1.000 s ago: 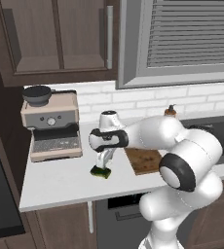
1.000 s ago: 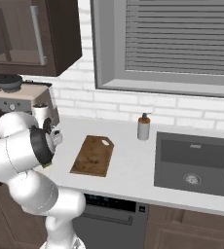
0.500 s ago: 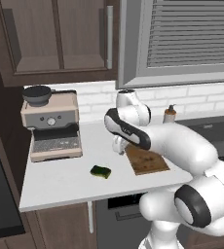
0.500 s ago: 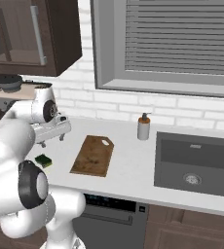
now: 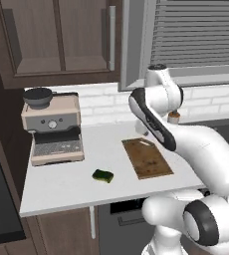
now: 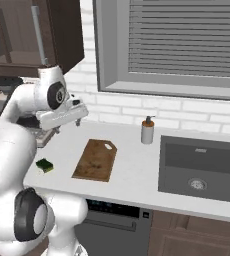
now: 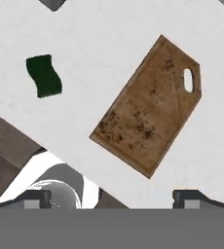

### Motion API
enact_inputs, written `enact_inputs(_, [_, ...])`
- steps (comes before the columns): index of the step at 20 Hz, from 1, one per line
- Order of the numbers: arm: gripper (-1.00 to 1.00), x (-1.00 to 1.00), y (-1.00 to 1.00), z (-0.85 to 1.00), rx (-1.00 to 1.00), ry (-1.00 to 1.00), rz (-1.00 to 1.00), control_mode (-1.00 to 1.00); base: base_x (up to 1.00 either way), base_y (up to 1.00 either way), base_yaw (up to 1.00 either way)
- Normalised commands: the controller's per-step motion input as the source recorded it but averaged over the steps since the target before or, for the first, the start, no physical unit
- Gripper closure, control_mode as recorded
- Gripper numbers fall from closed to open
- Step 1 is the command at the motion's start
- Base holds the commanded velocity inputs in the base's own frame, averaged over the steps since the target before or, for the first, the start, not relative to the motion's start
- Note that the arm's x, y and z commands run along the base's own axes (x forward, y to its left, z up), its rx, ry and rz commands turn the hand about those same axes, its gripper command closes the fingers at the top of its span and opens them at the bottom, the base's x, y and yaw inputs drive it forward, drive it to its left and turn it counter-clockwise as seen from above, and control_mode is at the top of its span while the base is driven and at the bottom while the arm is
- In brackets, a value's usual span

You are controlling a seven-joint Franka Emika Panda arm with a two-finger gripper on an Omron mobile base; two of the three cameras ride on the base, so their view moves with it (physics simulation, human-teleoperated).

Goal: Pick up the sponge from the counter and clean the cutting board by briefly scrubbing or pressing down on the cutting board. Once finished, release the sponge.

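Over the last second the arm has swung up and away from the sponge (image 5: 103, 175) — a second ago the hand hung right over it near the counter's front edge, and now the gripper (image 6: 67, 121) rides high near the backsplash, while the sponge has not moved. Nearest in the hand view, the two finger tips (image 7: 36, 197) stand wide apart at the bottom edge with nothing between them, so the hand is spread and empty. Beyond them lies the counter (image 7: 109, 58), with the cutting board (image 7: 148, 104) at about 1 o'clock of the picture's middle and the sponge at about 10 o'clock, well apart from the board. In the left base view the sponge sits on the worktop near its front edge, at about 8 o'clock from the board and in front of the espresso machine (image 5: 52, 127); farther back, a soap dispenser (image 6: 147, 131) stands by the sink (image 6: 202, 167). The step in hand is, by my reading, still the pick-up — nothing has been grasped. To do it well the hand should come back over the sponge, line the fingers across its short width, descend straight until the tips straddle it, and only then close; it is soft and low, so a shallow or skewed approach could nudge it toward the edge.
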Motion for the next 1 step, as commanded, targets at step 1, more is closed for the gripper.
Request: enact_inputs(1, [-1.0,-0.09,-0.51,0.76,0.1,-0.35,-0.14,-1.0,0.0,0.0,0.0])
